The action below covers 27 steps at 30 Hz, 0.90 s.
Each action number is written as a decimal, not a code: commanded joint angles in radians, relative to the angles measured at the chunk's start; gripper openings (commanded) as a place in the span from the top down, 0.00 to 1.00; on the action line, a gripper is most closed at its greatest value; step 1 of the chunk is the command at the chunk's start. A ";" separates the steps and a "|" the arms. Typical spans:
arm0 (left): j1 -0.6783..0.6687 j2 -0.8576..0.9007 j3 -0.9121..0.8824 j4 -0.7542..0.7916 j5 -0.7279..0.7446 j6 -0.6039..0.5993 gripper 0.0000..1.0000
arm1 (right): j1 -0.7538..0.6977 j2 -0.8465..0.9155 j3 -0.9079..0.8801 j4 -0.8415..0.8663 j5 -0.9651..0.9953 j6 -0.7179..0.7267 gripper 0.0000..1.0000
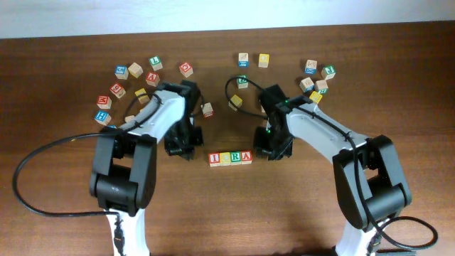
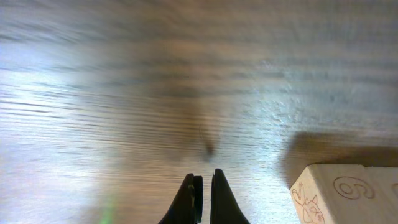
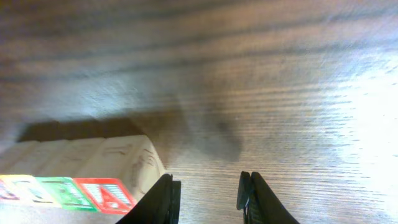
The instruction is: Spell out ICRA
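Overhead view: a wooden worktop (image 1: 57,85) is being shown, the ICRA row (image 1: 230,158) lying centrally, nearer the front edge. It is being flanked by the left gripper (image 2: 202,182), pinched together and empty, and the right gripper (image 3: 208,186), spread apart beside the A block (image 3: 106,194). The row could be knocked crooked by a sideways retreat.

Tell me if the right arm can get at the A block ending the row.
Probably yes. The right gripper hangs open and empty just beside the A block, with nothing but bare table between them; the left gripper sits off the far end of the row.
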 commanded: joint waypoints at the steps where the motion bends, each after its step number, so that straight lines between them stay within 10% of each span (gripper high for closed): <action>1: 0.034 0.008 0.121 -0.024 -0.021 -0.001 0.96 | -0.077 0.002 0.094 -0.043 0.061 -0.049 0.74; 27: -0.152 0.014 0.070 0.115 0.046 -0.149 1.00 | -0.181 0.003 0.100 -0.065 0.102 -0.103 0.74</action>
